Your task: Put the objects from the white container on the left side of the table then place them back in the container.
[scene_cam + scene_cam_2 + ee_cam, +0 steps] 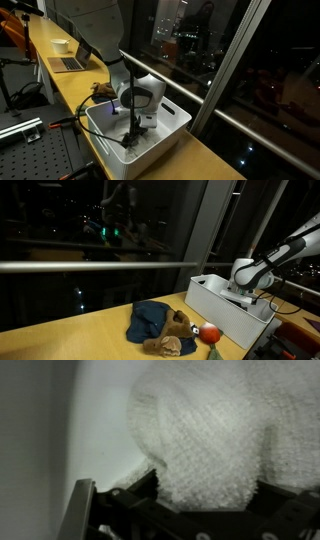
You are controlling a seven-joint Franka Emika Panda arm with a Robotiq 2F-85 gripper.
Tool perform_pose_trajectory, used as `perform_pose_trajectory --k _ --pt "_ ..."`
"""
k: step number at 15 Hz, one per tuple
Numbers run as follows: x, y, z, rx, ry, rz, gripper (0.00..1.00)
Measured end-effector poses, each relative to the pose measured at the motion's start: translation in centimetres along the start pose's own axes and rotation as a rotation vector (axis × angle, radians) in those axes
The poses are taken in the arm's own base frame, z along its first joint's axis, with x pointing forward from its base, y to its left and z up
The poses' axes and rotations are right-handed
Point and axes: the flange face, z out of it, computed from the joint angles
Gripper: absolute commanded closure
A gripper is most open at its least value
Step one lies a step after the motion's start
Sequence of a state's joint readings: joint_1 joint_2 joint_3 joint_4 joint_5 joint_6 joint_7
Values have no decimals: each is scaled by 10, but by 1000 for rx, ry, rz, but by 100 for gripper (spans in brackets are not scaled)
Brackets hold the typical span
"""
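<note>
The white container stands on the wooden table and shows in both exterior views. My gripper reaches down inside it; in an exterior view the container wall hides its fingers. In the wrist view the jaws are open, one on each side of a white fluffy cloth lying on the container floor. A dark blue cloth, a brown plush toy and a red ball lie on the table beside the container.
A large dark window runs along the table's far edge. A laptop and a white cup sit further down the table. A cable hangs at the near side.
</note>
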State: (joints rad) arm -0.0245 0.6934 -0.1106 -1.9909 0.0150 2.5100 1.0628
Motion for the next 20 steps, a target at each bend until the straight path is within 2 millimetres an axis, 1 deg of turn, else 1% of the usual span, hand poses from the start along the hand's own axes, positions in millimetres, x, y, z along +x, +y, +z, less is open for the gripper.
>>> perform_pose_trajectory --k 2,4,6,7,11,14,17,18,20 --pt "1 0 -2 8 -6 4 72" --pt "0 -3 -13 24 -1 3 86" --pt "-4 -5 -35 53 11 -4 98" --pt "-8 -5 -51 72 19 -7 100" --pt "-29 8 -126 157 54 -10 100" --pt "-57 21 -189 219 87 -14 100" --pt "-94 29 -253 255 153 -42 100" --pt "-110 31 -275 264 176 -58 100" --pt "-148 31 -318 284 212 -98 100"
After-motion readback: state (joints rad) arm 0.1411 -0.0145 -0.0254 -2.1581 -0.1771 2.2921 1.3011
